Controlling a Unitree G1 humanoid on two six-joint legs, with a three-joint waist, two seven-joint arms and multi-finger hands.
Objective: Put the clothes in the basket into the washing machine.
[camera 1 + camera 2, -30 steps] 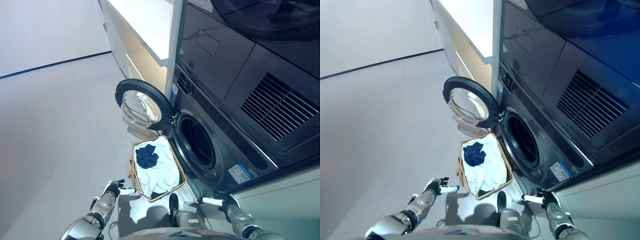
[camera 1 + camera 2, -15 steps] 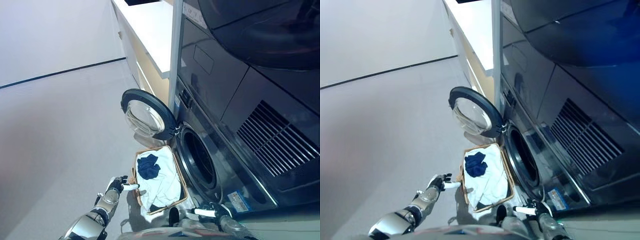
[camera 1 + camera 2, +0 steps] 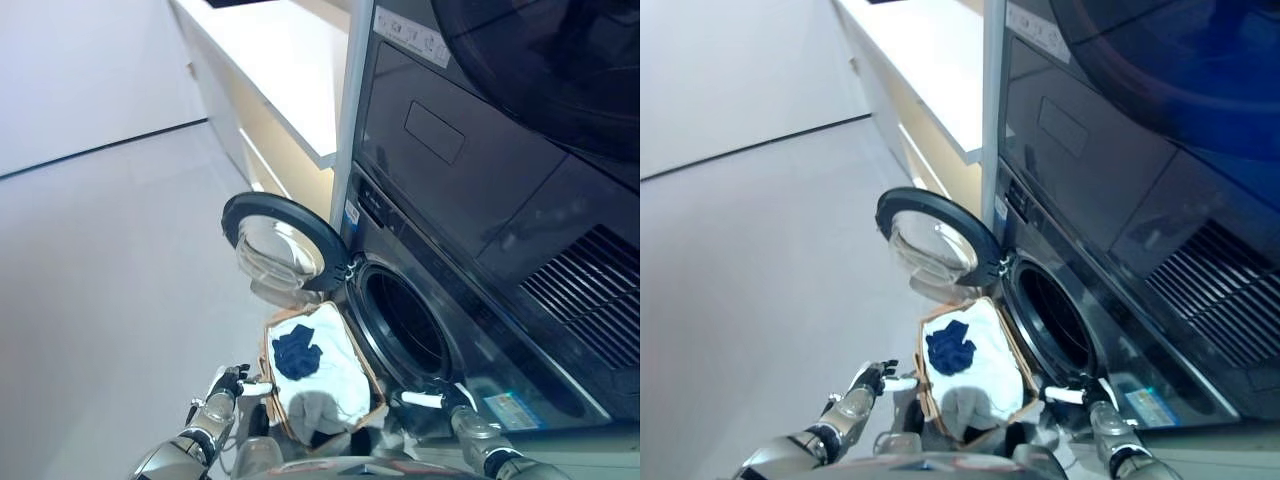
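A wicker basket (image 3: 271,344) stands on the floor before the washing machine's drum opening (image 3: 405,327). It holds white cloth (image 3: 335,375) with a dark blue garment (image 3: 298,352) on top. The round door (image 3: 277,241) is swung open to the left. My left hand (image 3: 232,384) hovers just left of the basket's rim, fingers straight. My right hand (image 3: 440,399) is at the basket's right, below the drum opening, fingers straight and holding nothing. Neither hand touches the clothes.
A white counter (image 3: 280,60) with cabinets runs back along the left of the machine. A second appliance (image 3: 520,110) is stacked above the washer. Grey floor (image 3: 100,260) spreads to the left.
The camera has shifted, so the whole scene moved in view. Both hands stay at the basket's sides, and the clothes lie as before.
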